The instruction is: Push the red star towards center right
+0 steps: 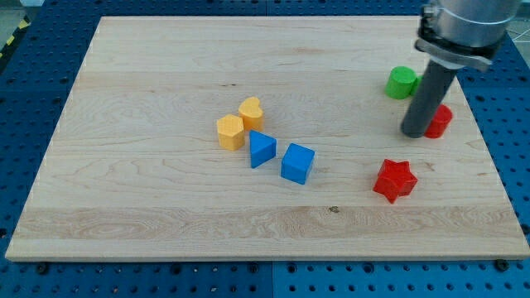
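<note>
The red star (394,180) is seen low on the surface's (149,199) right; my tip (412,132) is set above it, beside a red block (440,121); no hand is fitted

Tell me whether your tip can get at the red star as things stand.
Probably yes. My tip sits toward the view's top of the red star, beside another red block, with bare board between tip and star.

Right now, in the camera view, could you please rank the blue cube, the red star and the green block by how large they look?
1. Blue cube and red star: they look alike, so I won't rank them.
2. Green block: smallest, though it lies nearer the view's top, possibly farther away.
</note>
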Tool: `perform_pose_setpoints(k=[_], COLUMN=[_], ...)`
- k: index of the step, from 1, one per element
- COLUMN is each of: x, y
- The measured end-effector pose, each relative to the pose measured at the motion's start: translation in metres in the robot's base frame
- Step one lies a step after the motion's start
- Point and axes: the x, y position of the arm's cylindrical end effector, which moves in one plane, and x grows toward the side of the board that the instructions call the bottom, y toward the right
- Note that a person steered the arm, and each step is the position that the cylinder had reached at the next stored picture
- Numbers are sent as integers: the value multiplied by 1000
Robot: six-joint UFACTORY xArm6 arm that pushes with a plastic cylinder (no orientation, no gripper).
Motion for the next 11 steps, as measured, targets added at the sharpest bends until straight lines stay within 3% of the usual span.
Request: perform_pose_setpoints(k=[2, 4, 5, 7, 8, 9, 10, 11], x=[10, -16, -1, 29, 59, 103, 136, 140], y=[16, 15, 2, 72, 71, 51, -5, -54])
